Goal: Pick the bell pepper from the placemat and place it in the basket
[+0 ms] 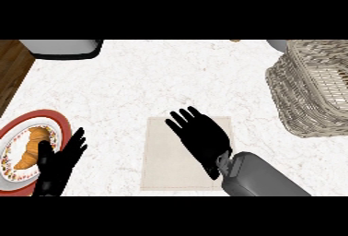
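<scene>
R hand (200,136), fingers straight, spread flat over placemat (163,170), hiding whatever's under it. L hand (60,162) open by croissant plate (60,121); basket (306,92) cut off at R edge.

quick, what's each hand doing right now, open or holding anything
left hand: open, holding nothing, resting beside the plate.
right hand: open, fingers spread over the placemat, nothing seen in it.
</scene>
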Controlling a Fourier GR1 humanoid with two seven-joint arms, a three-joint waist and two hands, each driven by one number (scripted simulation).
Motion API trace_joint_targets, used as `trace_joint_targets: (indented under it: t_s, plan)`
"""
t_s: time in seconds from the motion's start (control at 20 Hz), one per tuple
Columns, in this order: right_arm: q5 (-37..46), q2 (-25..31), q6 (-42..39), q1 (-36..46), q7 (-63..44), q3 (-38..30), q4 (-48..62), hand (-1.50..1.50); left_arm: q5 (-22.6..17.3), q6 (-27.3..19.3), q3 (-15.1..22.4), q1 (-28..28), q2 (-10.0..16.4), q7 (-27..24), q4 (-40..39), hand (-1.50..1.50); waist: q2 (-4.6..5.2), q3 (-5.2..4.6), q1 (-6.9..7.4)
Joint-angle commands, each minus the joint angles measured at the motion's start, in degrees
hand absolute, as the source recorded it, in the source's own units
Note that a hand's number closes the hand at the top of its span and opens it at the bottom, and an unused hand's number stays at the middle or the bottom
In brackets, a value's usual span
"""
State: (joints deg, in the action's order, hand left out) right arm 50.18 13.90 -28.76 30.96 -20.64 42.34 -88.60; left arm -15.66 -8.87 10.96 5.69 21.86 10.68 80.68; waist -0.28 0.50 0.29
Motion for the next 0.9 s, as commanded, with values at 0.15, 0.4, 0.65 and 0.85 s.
trace_joint_targets:
  t_s: [0.15, 0.4, 0.65, 0.85]
  plan:
    - [5.24, -3.20, 2.23, 0.78, 5.35, -2.48, 7.41, -1.50, 1.38, 0.81, -0.20, 1.40, -1.73, 3.26, 1.22, 0.00, 0.30, -0.49, 0.13]
    - [8.36, -3.06, -0.43, -3.11, 2.63, 0.31, 6.34, -1.50, 1.21, 2.32, -2.58, 0.63, -0.74, 2.64, -1.16, 0.00, 0.24, -0.50, -0.14]
    - [10.91, -5.32, 2.07, -0.77, 4.80, -2.13, 14.29, -1.50, 2.53, 3.27, -2.29, 2.32, -2.20, 0.24, -2.86, 0.00, 0.34, -0.51, 0.04]
    - [12.73, -5.70, 4.42, -0.58, 9.35, -4.07, 17.76, -1.50, 3.61, 0.60, -2.55, 1.34, -2.52, 7.94, 4.69, 0.00, 0.29, -0.47, 0.10]
